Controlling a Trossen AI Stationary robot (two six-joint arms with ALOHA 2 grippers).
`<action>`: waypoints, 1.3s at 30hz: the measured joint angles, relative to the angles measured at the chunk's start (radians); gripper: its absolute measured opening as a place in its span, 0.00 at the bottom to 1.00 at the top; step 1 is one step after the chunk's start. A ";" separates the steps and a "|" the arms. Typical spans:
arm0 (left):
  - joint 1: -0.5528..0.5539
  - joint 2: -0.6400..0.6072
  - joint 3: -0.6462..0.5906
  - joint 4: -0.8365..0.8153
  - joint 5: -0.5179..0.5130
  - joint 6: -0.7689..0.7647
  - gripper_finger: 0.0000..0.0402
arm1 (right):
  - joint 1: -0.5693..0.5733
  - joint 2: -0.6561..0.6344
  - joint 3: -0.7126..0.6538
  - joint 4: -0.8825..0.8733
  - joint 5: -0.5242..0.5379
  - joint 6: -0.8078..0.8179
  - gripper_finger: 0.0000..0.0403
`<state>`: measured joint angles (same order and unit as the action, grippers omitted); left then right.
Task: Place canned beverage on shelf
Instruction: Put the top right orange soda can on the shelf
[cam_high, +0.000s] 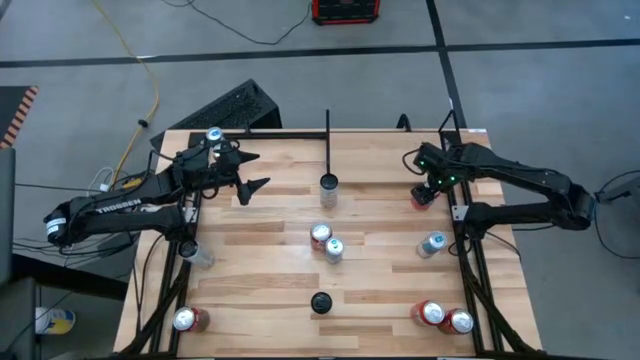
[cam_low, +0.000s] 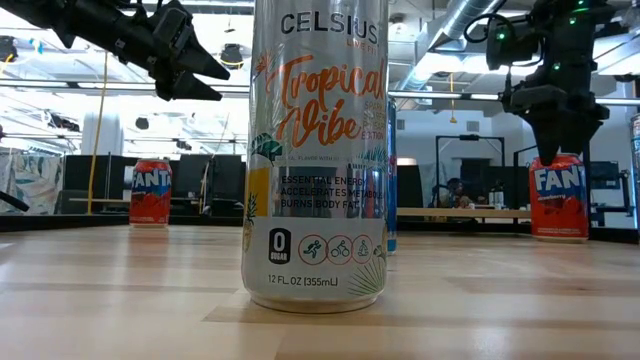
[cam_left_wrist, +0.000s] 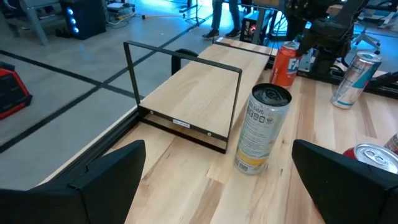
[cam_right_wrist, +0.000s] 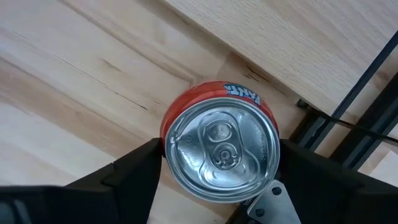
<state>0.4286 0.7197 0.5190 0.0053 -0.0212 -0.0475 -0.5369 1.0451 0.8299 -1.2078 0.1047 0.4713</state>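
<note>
Two hands: right hand fingers straddle Fanta can, grip unclear; left hand apart.

Two arms over the table, and I'm counting cans: five red cans, what looks like six silver cans, eleven altogether. One black divider bar.

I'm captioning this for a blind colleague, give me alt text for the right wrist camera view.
Seen from straight above, a red Fanta can stands upright on the light wood table, its silver unopened top between the two dark fingers of the right claw. Black frame tubing runs along the table's edge beside it.
</note>
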 joint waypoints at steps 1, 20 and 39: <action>0.000 0.000 0.000 0.000 0.000 0.000 0.97 | 0.000 0.000 0.000 0.000 0.000 0.000 0.78; 0.000 0.000 0.000 0.000 0.000 0.002 0.97 | -0.001 0.005 0.181 -0.038 -0.003 -0.070 0.72; 0.000 0.000 0.000 0.008 0.000 0.002 0.97 | -0.069 0.519 0.669 0.105 -0.052 -0.429 0.72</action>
<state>0.4289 0.7200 0.5190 0.0132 -0.0216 -0.0460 -0.6056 1.5642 1.4987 -1.1027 0.0526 0.0425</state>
